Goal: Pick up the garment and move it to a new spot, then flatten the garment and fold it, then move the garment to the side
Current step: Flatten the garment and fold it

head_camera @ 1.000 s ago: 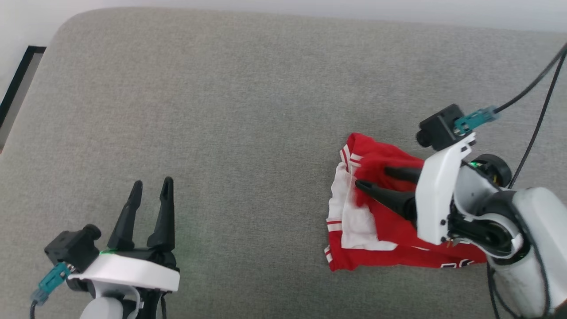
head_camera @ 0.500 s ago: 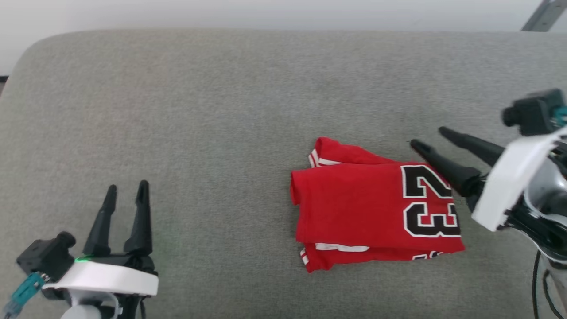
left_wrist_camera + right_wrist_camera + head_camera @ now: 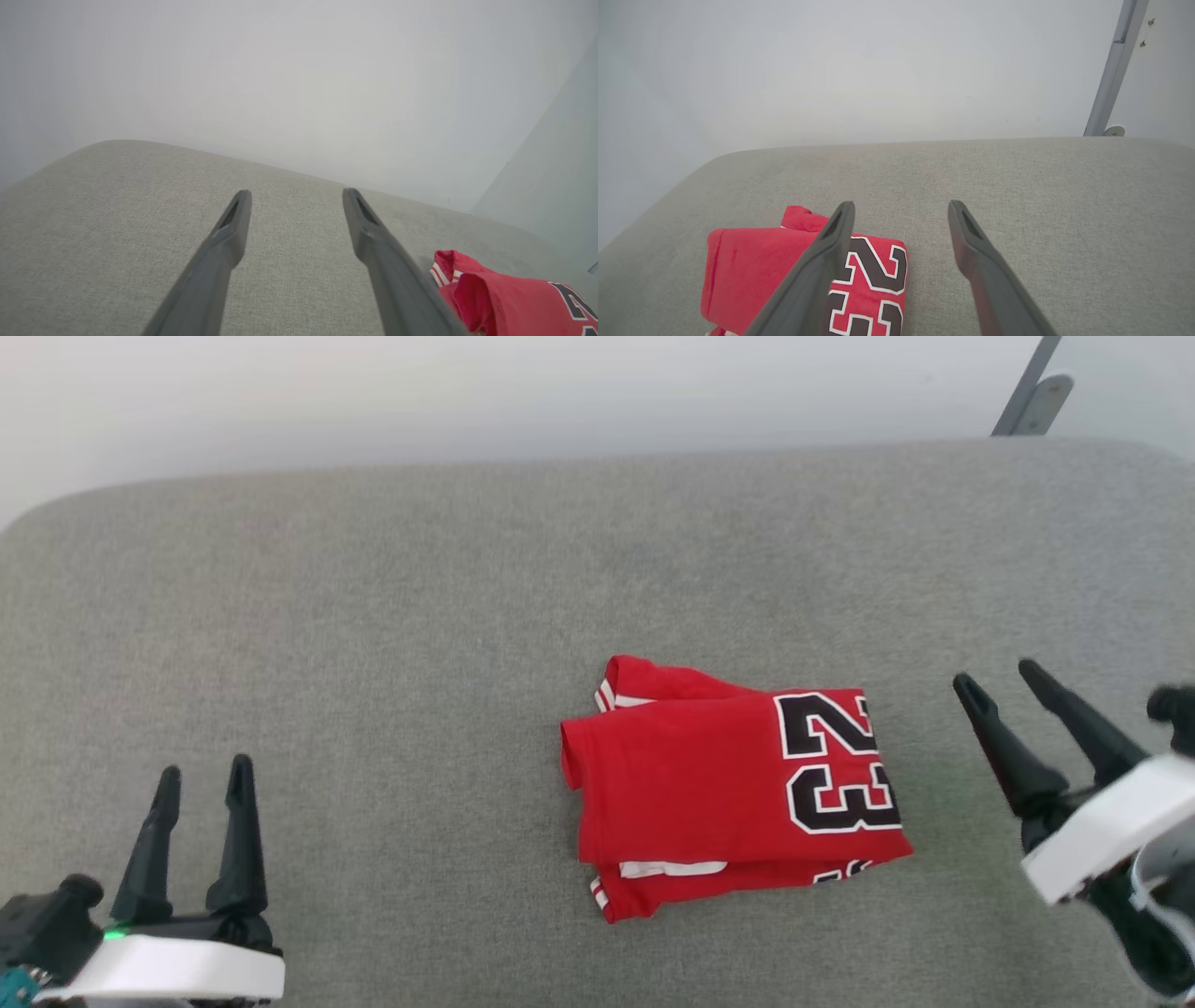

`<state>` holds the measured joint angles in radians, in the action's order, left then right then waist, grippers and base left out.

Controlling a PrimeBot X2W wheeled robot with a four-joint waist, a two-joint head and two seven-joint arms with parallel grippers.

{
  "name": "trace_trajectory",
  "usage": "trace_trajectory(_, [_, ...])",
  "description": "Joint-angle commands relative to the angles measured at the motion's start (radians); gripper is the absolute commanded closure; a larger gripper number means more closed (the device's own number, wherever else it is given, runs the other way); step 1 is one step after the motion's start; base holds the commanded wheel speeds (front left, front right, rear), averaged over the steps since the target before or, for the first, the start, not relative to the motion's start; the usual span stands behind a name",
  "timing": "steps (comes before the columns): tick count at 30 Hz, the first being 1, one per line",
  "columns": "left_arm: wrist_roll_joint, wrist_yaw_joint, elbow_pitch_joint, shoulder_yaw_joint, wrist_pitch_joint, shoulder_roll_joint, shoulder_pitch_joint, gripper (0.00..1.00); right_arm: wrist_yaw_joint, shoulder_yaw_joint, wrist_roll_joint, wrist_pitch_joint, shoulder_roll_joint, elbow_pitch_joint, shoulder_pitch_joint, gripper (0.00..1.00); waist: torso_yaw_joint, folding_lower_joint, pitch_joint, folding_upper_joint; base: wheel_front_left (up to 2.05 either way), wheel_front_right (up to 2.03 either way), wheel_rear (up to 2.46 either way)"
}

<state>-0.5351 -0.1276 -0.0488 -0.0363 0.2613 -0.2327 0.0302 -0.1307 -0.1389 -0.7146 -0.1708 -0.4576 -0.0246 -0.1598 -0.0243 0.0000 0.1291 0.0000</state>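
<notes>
Two grippers in head view, neither holding anything. The left gripper [image 3: 205,767] is low at the left edge, jaws spread wide with only air between them, fingers pointing up the view over the grey upholstered cushion [image 3: 373,616]. The right gripper [image 3: 994,673] is at the right edge, jaws just as wide and gripping nothing, fingers angled up-left.

The red soft-fabric sports jersey [image 3: 709,784], with a black "23" outlined in white, lies folded into a rough rectangle on the cushion. It is right of centre, between the grippers and nearer the right one, and touches neither. The "23" sits at the fold's right end, turned sideways. Red-white striped trim shows at the upper left corner and lower left corner, and a white strip peeks from under the top layer.

Left wrist view: jersey at lower right, beside the finger on that side. Right wrist view: jersey at lower left, partly behind the finger on that side.

A pale wall [image 3: 467,392] stands behind the cushion, with a slanted grey metal pole [image 3: 1027,387] at upper right.
</notes>
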Motion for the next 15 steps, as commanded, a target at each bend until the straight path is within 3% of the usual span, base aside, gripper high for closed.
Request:
trace_trajectory(1, [0.013, -0.003, 0.008, -0.008, 0.005, 0.003, 0.017, 0.00, 0.000, -0.006, 0.002, 0.036, 0.013, 0.009, 0.015, 0.00, -0.011, 0.0000, -0.020, 0.0000, 0.00, 0.00, 0.00])
trace_trajectory(10, [0.056, -0.003, 0.016, -0.044, 0.005, 0.022, 0.091, 0.00, 0.000, -0.026, 0.058, 0.312, -0.002, 0.142, 0.087, 0.00, -0.020, 0.0000, -0.081, 0.0000, 0.00, 0.00, 0.00])
trace_trajectory(15, [0.074, -0.003, 0.020, -0.046, 0.005, 0.026, 0.125, 0.00, 0.000, -0.037, 0.060, 0.395, 0.005, 0.214, 0.112, 0.00, -0.012, 0.0000, -0.107, 0.0000, 0.00, 0.00, 0.00])
